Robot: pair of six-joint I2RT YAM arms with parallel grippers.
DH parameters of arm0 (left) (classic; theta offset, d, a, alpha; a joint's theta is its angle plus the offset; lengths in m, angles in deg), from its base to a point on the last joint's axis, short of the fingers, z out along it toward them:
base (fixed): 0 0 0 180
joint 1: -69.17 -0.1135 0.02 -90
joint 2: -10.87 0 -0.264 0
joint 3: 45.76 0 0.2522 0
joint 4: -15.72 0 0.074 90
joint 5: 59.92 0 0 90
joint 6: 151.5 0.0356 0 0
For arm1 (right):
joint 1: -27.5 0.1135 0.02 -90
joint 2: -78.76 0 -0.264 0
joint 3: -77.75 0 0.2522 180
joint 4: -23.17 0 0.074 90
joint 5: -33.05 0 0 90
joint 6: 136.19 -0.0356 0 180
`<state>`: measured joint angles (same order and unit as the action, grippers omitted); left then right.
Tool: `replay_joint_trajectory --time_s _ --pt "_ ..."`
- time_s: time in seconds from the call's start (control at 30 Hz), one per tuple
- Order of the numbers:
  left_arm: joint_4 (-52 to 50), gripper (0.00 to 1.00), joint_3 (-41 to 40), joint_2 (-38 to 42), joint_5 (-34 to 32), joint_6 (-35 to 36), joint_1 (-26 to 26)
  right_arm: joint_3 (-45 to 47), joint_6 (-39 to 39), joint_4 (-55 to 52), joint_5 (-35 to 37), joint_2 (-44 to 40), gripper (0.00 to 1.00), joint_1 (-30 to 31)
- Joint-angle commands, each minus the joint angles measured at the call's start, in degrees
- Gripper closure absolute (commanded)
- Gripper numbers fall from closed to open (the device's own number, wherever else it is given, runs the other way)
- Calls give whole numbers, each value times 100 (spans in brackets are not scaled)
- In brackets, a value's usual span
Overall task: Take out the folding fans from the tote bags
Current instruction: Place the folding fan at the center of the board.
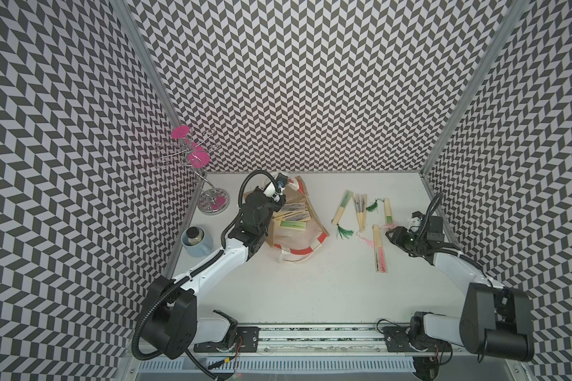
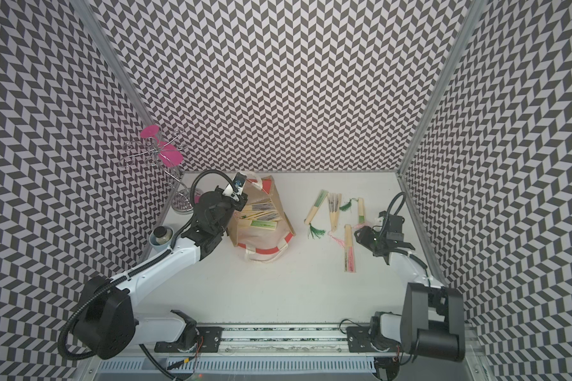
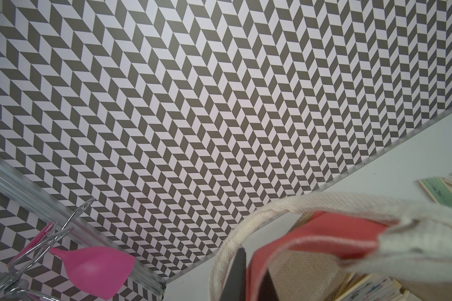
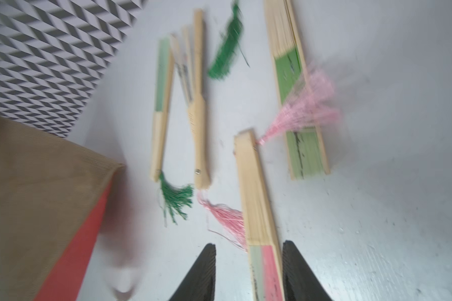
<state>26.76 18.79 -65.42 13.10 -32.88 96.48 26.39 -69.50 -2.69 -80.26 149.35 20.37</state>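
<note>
Left gripper (image 1: 279, 199): clamped on tote bag (image 1: 294, 239) rim | Right gripper (image 4: 249, 243): jaws apart above and right of pink fan (image 4: 256, 198) lying on table (image 1: 311, 290) | Four loose fans (image 1: 340, 207) beside bag, bagged fans (image 1: 293, 216) inside.

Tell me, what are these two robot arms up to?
They are emptying slim bamboo folding fans from a tan jute tote bag with red-orange trim. The left gripper is shut on the bag's rim. The right gripper is open, its jaws above and to the right of a pink-papered fan lying on the white table. Four fans lie out there; several more sit inside.
</note>
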Motion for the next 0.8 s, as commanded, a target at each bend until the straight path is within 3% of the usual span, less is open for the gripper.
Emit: replay_joint_trajectory --time_s 0.0,0.13,0.27,0.5,0.67,0.77 --pt "543 100 32 150 132 -22 -39 -390 116 97 214 -601 58 491" --pt "670 100 -44 223 222 -23 -40 -948 306 117 1161 -915 58 1972" --pt "763 100 -128 322 413 -36 -33 -1375 546 338 1638 -781 60 3311" --pt "778 100 -174 402 502 -120 -39 -1303 1355 1366 2969 -511 62 5696" --pt "737 100 -156 365 474 -103 -37 -1236 2137 1889 3796 98 65 6821" --pt "723 100 -145 340 458 -94 -33 -1604 2326 1533 4130 777 68 7056"
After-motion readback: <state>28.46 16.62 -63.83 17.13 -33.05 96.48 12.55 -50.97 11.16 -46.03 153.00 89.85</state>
